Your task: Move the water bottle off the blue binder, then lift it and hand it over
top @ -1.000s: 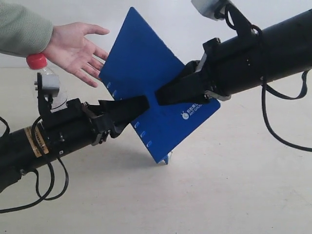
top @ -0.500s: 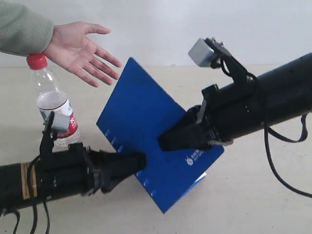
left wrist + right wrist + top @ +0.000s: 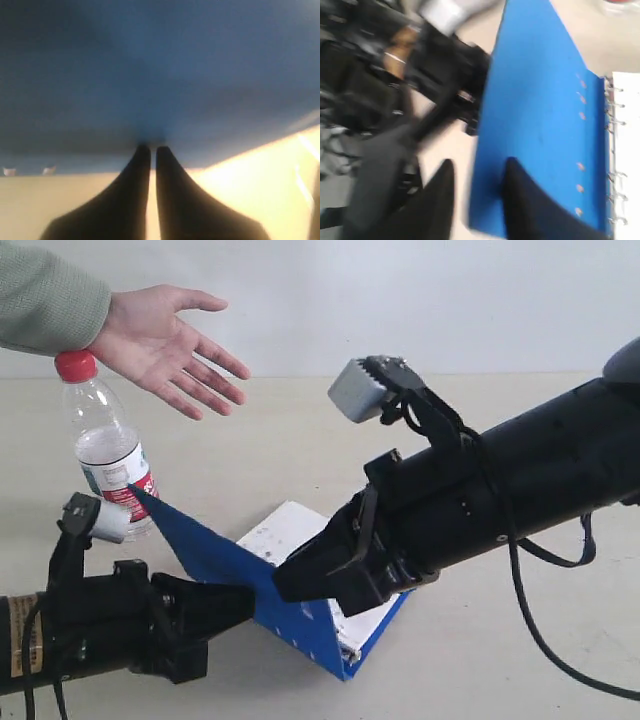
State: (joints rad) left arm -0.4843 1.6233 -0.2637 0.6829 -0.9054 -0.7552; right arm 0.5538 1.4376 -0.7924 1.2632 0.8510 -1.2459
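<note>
The left gripper [image 3: 150,147] has its jaws pressed together on the edge of the binder [image 3: 230,565], against 1 blue cover but not pinching it. The right gripper [image 3: 480,164] has its jaws apart, straddling another edge of that cover with a gap showing on 1 side, so it looks like no hold at all. The view there is blurred.

The cover slants up from the left gripper while the rest of the binder appears to rest on the table [image 3: 450,680], so it hangs open. It holds white pages [image 3: 285,530] on wire rings, and these are exposed. The bottle [image 3: 108,455] stands upright on the table just beside the raised cover's corner, off the binder, with its red cap on. It looks about half full of water.

So the clearing step looks done, but the lift and handover are still to be done. A person's hand [image 3: 160,340] is held open, palm up, above the bottle. The next move calls for a hold that takes both covers, so the binder stays closed, then a rise up toward that palm without knocking the bottle
</note>
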